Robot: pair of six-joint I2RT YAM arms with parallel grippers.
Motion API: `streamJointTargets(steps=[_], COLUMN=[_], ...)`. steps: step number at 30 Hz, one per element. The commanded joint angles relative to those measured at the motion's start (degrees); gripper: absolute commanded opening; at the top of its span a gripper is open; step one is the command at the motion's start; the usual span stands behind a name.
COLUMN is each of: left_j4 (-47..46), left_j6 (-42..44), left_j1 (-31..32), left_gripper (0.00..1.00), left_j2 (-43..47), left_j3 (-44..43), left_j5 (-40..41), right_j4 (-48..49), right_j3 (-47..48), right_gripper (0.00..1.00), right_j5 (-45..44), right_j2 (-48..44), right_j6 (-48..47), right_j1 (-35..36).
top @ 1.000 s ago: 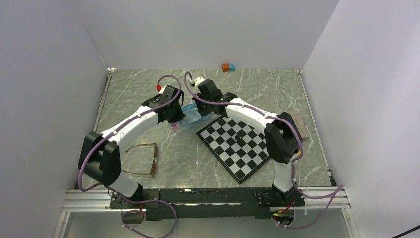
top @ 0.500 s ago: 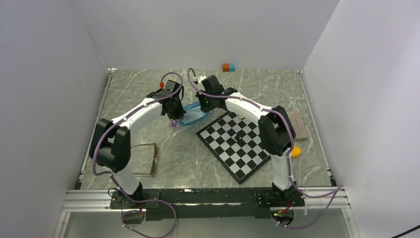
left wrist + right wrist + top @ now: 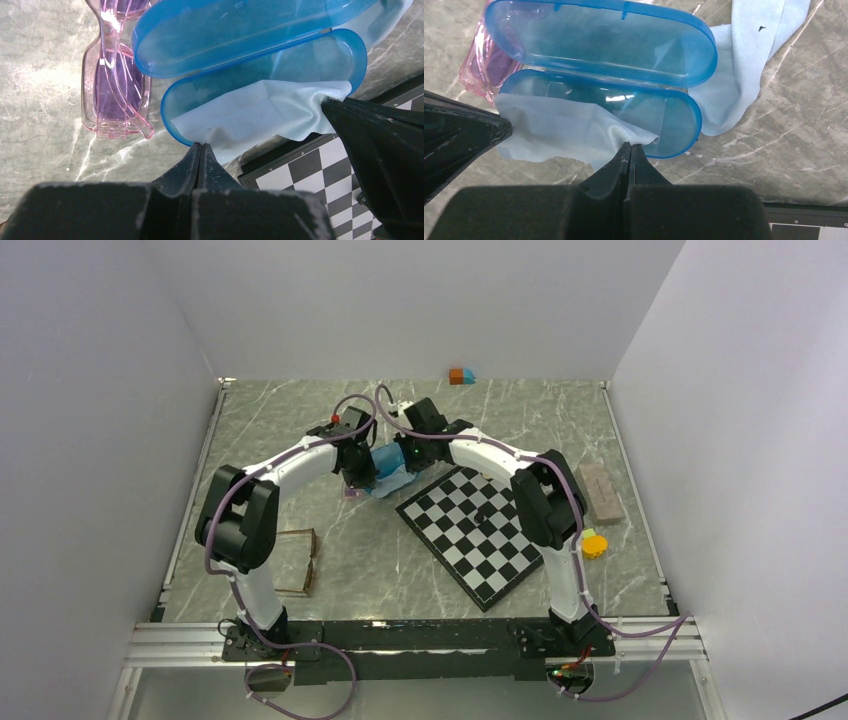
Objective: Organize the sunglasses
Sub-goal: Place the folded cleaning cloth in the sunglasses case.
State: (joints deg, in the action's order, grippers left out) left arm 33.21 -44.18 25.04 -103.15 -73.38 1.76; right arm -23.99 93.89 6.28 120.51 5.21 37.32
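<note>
The small purple sunglasses [image 3: 112, 95] lie folded on the table just left of an open blue case [image 3: 310, 60], whose lid [image 3: 225, 30] is tipped back. A light-blue cloth [image 3: 250, 115] is stretched over the case's lower half. My left gripper [image 3: 200, 146] is shut on one corner of it. My right gripper [image 3: 630, 146] is shut on the opposite edge. From above, both grippers [image 3: 365, 475] [image 3: 405, 462] meet over the case [image 3: 385, 462]. The brown sunglasses [image 3: 295, 562] lie open near the left arm's base, partly behind its elbow.
A second light-blue cloth [image 3: 744, 75] lies under and beyond the case's far end. A chessboard [image 3: 480, 530] sits close on the right of the case. Coloured blocks [image 3: 461, 376] stand at the back wall. A brick-like piece [image 3: 602, 493] and an orange toy [image 3: 594, 544] lie at the right.
Both grippers have moved down over the case. The cloth they hold now covers its lower half, which showed as an open blue ring half a second ago. Both elbows swung inward.
</note>
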Motion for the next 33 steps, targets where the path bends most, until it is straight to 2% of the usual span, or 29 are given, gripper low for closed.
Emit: streamJointTargets(steps=[1, 7, 13, 24, 33], left_j4=[-1.89, -4.47, -7.39, -8.64, -12.48], left_j6=[-0.09, -0.82, -1.29, -2.44, -4.50], left_j1=[-0.17, -0.17, -0.07, 3.10, 3.95], left_gripper=[0.00, 0.00, 0.00, 0.00, 0.00], left_j2=[-0.79, -1.04, -1.51, -3.17, 0.32], left_j3=[-1.01, 1.18, 2.32, 1.19, 3.90], left_j5=[0.01, 1.34, 3.42, 11.21, 13.44], right_j4=[-0.77, 2.04, 5.67, 12.73, 22.05], right_j3=[2.99, 1.74, -0.27, -3.23, -8.65], right_gripper=[0.00, 0.00, 0.00, 0.00, 0.00], right_j5=[-1.39, -1.36, -4.98, -5.79, -5.22], right_j2=[1.40, 2.02, 2.67, 3.52, 0.14], right_j6=[0.98, 1.20, 2.02, 2.00, 1.67], right_j1=[-0.71, -0.93, -1.14, -1.40, -1.37])
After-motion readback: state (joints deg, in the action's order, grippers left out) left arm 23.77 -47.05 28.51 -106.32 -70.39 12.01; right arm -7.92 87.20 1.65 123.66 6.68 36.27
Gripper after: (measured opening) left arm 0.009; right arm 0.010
